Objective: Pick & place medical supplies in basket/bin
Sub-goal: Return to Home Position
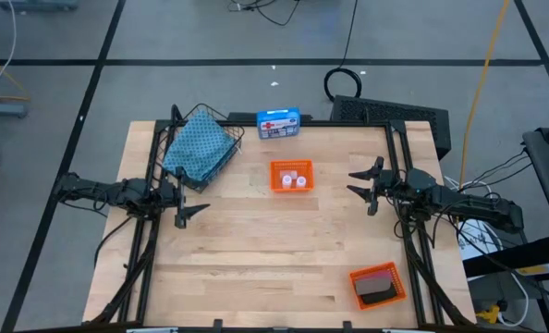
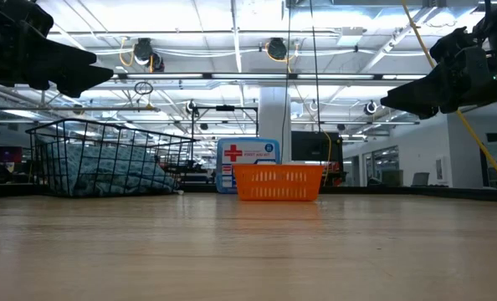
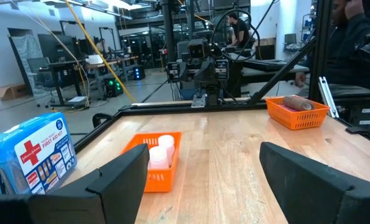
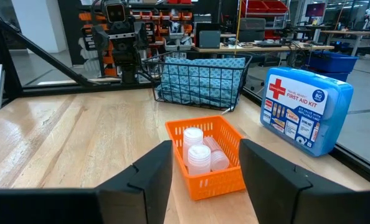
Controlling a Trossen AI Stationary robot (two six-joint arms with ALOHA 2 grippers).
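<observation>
From above, the left gripper point(image 1: 188, 196) and right gripper point(image 1: 352, 182) hover with fingers apart at opposite sides, the folded teal patterned cloth point(image 1: 198, 148) lying in the dark wire-mesh basket point(image 1: 230, 123); in the low view, that basket stands left of a small orange plastic tray point(image 2: 278, 184); both wrist views show white round vials point(image 4: 199, 155) inside it.
</observation>
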